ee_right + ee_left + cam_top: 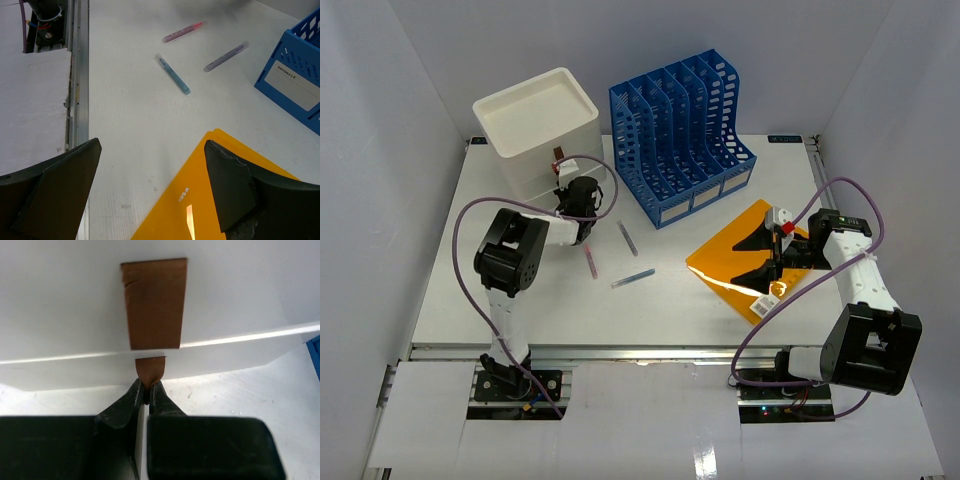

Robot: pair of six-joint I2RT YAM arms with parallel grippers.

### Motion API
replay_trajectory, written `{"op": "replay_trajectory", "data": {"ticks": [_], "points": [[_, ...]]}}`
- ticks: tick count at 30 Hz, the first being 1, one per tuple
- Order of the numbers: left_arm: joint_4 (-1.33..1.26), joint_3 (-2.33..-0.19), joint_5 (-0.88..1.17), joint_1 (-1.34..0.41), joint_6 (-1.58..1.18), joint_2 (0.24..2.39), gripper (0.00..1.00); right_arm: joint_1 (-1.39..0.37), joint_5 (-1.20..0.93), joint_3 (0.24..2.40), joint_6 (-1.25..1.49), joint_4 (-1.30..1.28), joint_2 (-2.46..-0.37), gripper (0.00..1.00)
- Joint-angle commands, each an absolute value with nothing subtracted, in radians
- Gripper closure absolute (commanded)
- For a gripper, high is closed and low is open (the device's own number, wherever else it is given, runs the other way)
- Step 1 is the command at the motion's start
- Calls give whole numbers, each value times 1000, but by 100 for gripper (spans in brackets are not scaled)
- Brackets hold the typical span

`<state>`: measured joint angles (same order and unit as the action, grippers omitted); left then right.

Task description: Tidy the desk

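Jaws of the left gripper are seen almost fully closed, pinched on a small brown tape tab. The tab hangs from the lower front edge of the white drawer box. A wider brown tape strip is stuck on the box face directly above it. In the top view this gripper is placed right against the box, which sits at the desk's far left.

The right gripper is held wide open with nothing gripped. It is positioned well above the yellow folder, whose near edge is seen between the fingers; there is no contact. The folder lies flat at right of centre, with a barcode label on its near corner.

Three pens are scattered between the arms: pink pen, blue pen, purple pen, all apart from each other. A blue file rack stands at the far centre, just beside the box.

Everything is carried on the desk, the white top with a metal rail along its near edge.
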<state>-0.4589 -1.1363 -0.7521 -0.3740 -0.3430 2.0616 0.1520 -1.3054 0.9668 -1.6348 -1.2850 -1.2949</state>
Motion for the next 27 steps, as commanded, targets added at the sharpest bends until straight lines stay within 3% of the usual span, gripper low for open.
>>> {"op": "replay_trajectory", "data": {"ticks": [1,13,22,27], "points": [[-453,-1048,-767,-376,-393,1923,100,162,-1338,996,-1663,-1308,-1281,10],[-359,-774,-784,-516,-603,1724,100,164,-1335,992,-1666,-1308,-1275,10],[-272,-689,-764,-549,-701,1636,100,163,-1333,993,-1615,-1288,-1302,10],[-236,-668,-664,-549,-716,1571,44,142,-1302,973,-1388,-1077,-1272,10]]}}
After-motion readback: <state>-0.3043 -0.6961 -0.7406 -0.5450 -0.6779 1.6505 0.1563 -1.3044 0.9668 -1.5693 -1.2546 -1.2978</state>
